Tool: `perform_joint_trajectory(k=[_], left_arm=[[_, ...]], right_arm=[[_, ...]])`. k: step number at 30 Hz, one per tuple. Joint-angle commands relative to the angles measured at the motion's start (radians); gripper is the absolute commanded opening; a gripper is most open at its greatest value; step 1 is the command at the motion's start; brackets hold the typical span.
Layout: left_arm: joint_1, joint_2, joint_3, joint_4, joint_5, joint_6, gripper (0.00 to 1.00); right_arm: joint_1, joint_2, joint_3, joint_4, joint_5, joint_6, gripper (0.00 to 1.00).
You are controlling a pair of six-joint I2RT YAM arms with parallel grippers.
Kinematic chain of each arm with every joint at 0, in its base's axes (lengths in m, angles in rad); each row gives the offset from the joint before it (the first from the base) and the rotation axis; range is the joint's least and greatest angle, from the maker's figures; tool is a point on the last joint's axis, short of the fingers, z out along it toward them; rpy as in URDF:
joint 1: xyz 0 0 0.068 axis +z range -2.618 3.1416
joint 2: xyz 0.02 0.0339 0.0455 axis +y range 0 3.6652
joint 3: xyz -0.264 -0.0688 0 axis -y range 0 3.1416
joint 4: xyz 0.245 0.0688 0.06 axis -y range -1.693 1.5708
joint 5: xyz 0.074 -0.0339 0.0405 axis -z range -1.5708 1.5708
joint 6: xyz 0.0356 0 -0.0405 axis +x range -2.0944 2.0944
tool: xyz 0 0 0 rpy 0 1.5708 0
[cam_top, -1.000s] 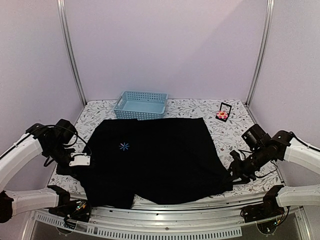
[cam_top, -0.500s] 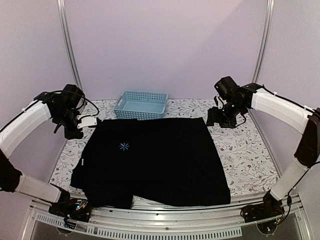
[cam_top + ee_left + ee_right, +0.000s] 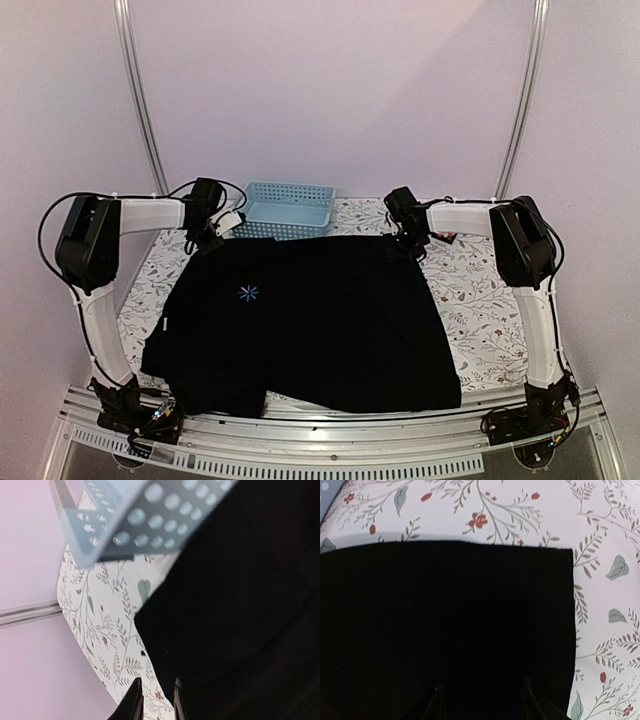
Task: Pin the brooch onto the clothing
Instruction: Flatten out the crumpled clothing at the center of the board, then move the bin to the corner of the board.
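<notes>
Both over far shirt [image 3: 320, 320] corners: L fingers [image 3: 134, 702] barely parted (nothing btwn), R fingers [image 3: 435, 705] wider apart, empty.

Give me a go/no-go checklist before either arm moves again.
1. Black short-sleeved shirt spread on the floral table, light-blue star emblem up: ok.
2. Right gripper open above the shirt's far right corner, nothing pinched: ok.
3. Left gripper on fabric: not ok; its narrowly parted jaws straddle bare tablecloth beside the shirt's edge.
4. Pink flower brooch located: ok; neither gripper holds it, and the right arm hides part of it on the far right table.
5. Light-blue perforated basket apart from the left arm: cannot tell; it sits very close.
</notes>
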Motion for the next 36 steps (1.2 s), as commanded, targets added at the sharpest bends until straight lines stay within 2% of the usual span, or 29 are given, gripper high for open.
perform_joint_trajectory(k=[1, 4, 6, 12, 17, 21, 23, 26, 27, 36], left_arm=[[-0.004, 0.057, 0.127, 0.136, 0.069, 0.003, 0.29], [-0.015, 0.047, 0.192, 0.018, 0.277, 0.118, 0.48], [-0.032, 0.084, 0.29, -0.095, 0.345, 0.186, 0.54], [-0.098, 0.231, 0.454, -0.203, 0.3, 0.348, 0.59], [-0.106, 0.395, 0.69, -0.387, 0.311, 0.353, 0.57], [-0.108, 0.453, 0.746, -0.38, 0.273, 0.359, 0.48], [-0.109, 0.466, 0.747, -0.333, 0.232, 0.354, 0.34], [-0.108, 0.475, 0.747, -0.303, 0.205, 0.343, 0.03], [-0.108, 0.476, 0.747, -0.301, 0.199, 0.337, 0.0], [-0.034, 0.415, 0.752, -0.414, 0.164, 0.3, 0.0]], right_arm=[[-0.042, 0.055, -0.035, -0.005, 0.009, 0.036, 0.5], [-0.066, 0.047, -0.073, -0.017, 0.025, 0.058, 0.5], [-0.096, 0.043, -0.096, -0.031, 0.047, 0.071, 0.5], [-0.17, -0.018, -0.19, 0.052, -0.039, 0.124, 0.49], [-0.171, -0.029, -0.18, 0.053, -0.091, 0.101, 0.49], [-0.171, -0.04, -0.194, 0.056, -0.106, 0.083, 0.49], [-0.17, -0.047, -0.197, 0.056, -0.111, 0.078, 0.49], [-0.17, -0.058, -0.205, 0.06, -0.118, 0.078, 0.5], [-0.171, -0.063, -0.209, 0.064, -0.119, 0.078, 0.5], [-0.17, -0.097, -0.236, 0.067, -0.137, 0.071, 0.51]])
